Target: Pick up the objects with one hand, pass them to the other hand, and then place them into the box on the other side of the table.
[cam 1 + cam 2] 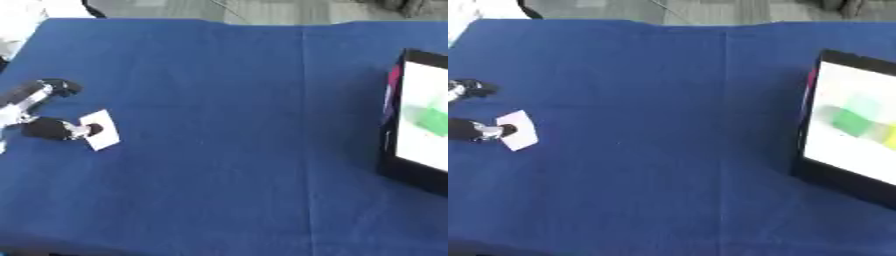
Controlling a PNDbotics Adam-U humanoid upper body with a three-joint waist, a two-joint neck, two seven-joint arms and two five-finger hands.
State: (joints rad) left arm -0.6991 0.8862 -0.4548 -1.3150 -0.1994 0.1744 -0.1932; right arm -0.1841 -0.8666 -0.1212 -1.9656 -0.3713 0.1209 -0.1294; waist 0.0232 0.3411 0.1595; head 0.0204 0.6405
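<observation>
A small white flat object [101,130] lies on the blue table at the far left. My left hand [51,128] comes in from the left edge, and a black fingertip rests on the white object's left side. The fingers do not pinch it. A black-walled box [859,125] with a white floor stands at the right edge. Inside it lie green pieces [852,120], blurred. My right hand shows in neither view.
The blue cloth [236,125] covers the whole table between the white object and the box. A black and silver finger of my left hand [44,91] sits just above the one on the white object. Grey floor shows beyond the far edge.
</observation>
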